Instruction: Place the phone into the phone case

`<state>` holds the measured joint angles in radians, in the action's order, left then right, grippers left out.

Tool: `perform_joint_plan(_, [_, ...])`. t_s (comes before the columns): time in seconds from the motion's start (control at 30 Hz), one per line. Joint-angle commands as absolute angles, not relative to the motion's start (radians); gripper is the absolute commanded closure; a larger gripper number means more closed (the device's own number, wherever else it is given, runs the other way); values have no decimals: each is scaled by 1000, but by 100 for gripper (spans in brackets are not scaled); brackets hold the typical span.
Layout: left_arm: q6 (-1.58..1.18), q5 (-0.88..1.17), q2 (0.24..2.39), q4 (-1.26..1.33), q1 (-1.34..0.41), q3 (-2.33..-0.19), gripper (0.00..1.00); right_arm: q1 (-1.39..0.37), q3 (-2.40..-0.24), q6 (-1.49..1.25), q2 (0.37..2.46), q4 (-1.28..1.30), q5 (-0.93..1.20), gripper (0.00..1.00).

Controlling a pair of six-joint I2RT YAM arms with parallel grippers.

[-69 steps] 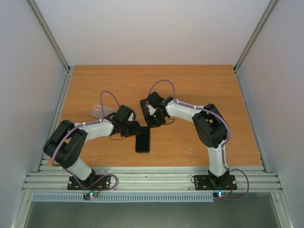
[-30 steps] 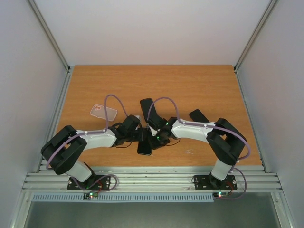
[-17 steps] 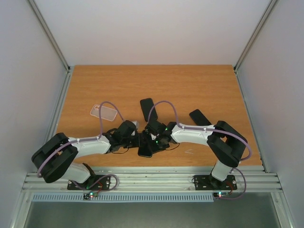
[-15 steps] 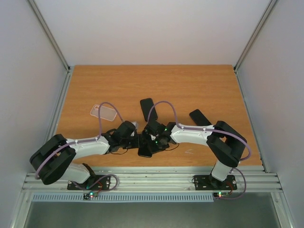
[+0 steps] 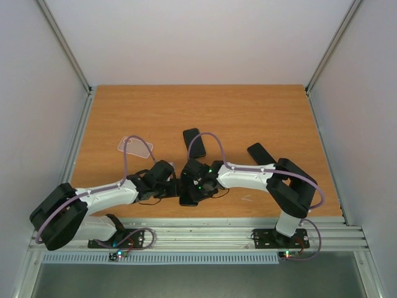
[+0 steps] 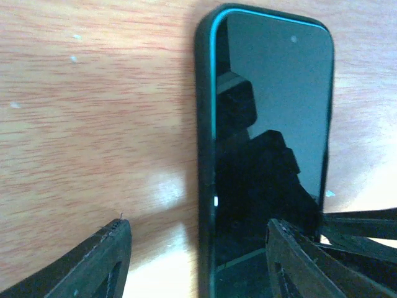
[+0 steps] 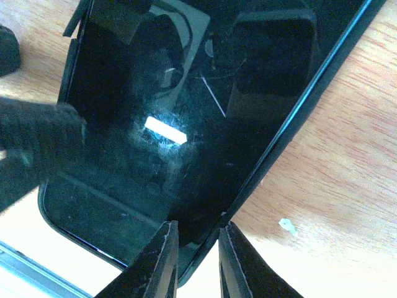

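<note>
Clear, rounded-corner plastic phone case lies flat at table left. It's empty, wood shows through it. It sits well apart from the glossy black slab phone with a thin cyan rim line, which lies screen up on the wood-grain orange table, near the front edge between both arms.

Left gripper: fingers wide. One is over bare wood, the other over the phone's lower corner.

Right gripper: fingers narrow, open over the phone's long edge.

A second black phone and a black flat rectangle lie farther back. I can't tell what that one is.
</note>
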<state>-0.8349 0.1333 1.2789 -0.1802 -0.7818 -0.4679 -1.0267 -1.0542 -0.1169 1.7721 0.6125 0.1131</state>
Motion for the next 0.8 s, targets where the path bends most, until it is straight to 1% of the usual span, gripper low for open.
perform_joint_plan(0.0, [-790,100,1308,-395,-741,-482,39,-1043,-935,-87,1746,530,23,80])
perform_joint_plan(0.13, [-713,177,1339,-393,-652,-559,43,-1042,-892,-75,1630,448,87,77])
perform_joint_plan(0.23, [-662,228,1378,-389,-620,-617,45,-1043,-855,-84,1566,377,120,74])
perform_joint_plan(0.37, [-621,268,1450,-395,-607,-689,46,-1042,-836,-99,1544,356,92,70])
perform_joint_plan(0.47, [-605,280,1501,-392,-599,-723,48,-1030,-808,-117,1530,312,96,65])
perform_joint_plan(0.57, [-592,283,1549,-392,-593,-753,49,-996,-805,-122,1536,295,124,65])
perform_joint_plan(0.77, [-574,271,1621,-417,-592,-805,54,-853,-857,-96,1561,275,230,67])
